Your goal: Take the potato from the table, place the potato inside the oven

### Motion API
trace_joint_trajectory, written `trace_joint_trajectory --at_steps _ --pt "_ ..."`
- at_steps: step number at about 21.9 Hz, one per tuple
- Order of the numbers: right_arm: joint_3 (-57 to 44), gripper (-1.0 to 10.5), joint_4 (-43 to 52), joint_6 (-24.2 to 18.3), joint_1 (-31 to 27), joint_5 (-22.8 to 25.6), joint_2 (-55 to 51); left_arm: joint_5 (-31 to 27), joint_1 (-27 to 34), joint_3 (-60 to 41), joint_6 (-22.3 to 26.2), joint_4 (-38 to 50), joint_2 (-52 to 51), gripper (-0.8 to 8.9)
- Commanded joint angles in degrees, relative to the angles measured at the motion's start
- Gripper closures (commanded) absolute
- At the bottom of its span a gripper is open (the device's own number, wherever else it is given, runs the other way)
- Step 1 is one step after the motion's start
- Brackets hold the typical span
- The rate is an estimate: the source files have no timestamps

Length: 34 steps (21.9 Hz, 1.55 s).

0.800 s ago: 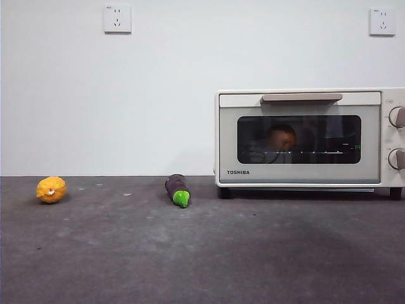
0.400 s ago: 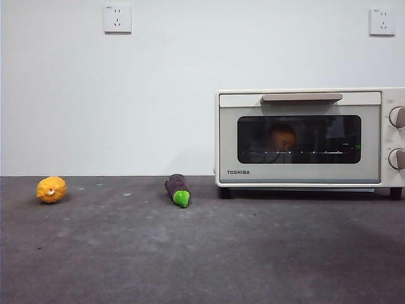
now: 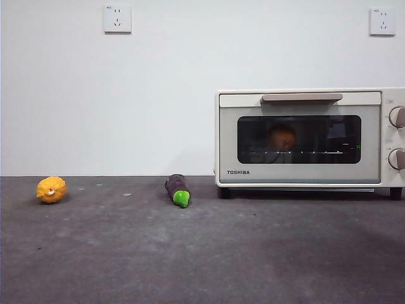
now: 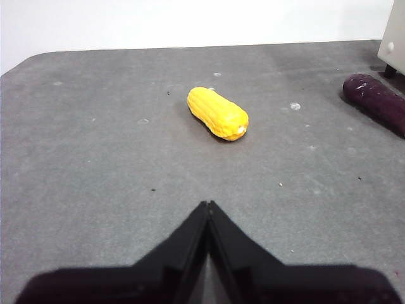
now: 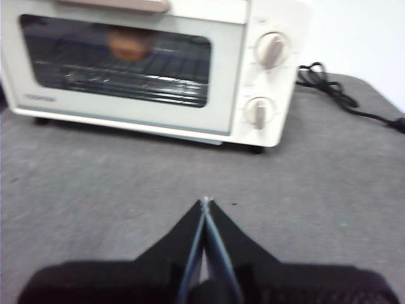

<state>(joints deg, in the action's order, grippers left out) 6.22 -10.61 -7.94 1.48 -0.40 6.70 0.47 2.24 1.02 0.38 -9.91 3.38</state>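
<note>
Potato [image 3: 281, 137] inside shut oven [image 3: 304, 138]

the oven [image 3: 304, 139] stands on the table [image 3: 202, 253] at three o'clock, door shut, the potato [image 3: 281, 137] inside on its rack. the eggplant [image 3: 178, 189] lies just beside the oven's nine o'clock side. the corn [image 3: 51, 189] lies well apart at nine o'clock.

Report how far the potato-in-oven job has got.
Done: the potato sits on the rack inside the oven, seen through the glass, with the door shut. In hand: nothing; the left hand and right hand are both shut and empty above the table. Left: nothing visible.
</note>
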Motion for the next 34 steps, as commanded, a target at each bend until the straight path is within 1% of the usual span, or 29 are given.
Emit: trace_joint_trajectory --at_steps 1,3,12,13,16,18,34 --pt "-1.44 9.5 0.37 0.37 -0.04 -1.99 -0.24 -0.04 0.20 -0.57 -0.39 0.44 0.02 8.17" --pt "-2.16 9.5 0.39 0.37 -0.04 -2.86 -0.24 -0.04 0.20 -0.57 -0.39 0.44 0.02 8.17" --pt "-5.25 9.5 4.02 0.42 -0.04 -2.54 -1.22 -0.04 0.20 -0.57 -0.39 0.44 0.02 8.17" --pt "-5.31 9.5 3.19 0.42 -0.04 -2.32 -2.10 -0.04 0.20 -0.57 -0.39 0.44 0.02 8.17" --pt "-5.33 9.5 -0.28 0.72 -0.04 1.38 -4.44 -0.04 0.20 -0.57 -0.39 0.44 0.02 8.17" --pt "-5.33 9.5 -0.33 1.77 -0.04 3.45 -5.22 -0.04 0.20 -0.57 -0.39 0.44 0.02 8.17" --pt "-5.38 9.5 0.13 1.75 -0.02 3.82 -6.27 -0.04 0.20 -0.57 -0.39 0.44 0.02 8.17"
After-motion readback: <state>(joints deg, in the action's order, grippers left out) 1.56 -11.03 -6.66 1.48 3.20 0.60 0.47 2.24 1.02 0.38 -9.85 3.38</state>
